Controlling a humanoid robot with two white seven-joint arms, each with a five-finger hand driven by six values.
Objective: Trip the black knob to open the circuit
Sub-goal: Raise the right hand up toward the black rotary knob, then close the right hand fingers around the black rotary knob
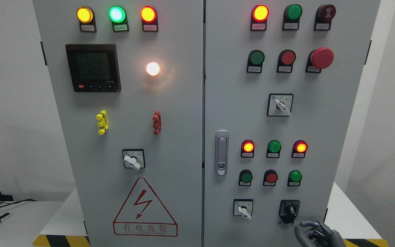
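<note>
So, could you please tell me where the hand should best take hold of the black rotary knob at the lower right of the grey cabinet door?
Pinch the raised black bar across the middle of the black rotary knob, not its square base. Come up from below right, where the right hand sits with fingers curled; the bar stands nearly upright, so fingers probably fit on either side.
</note>
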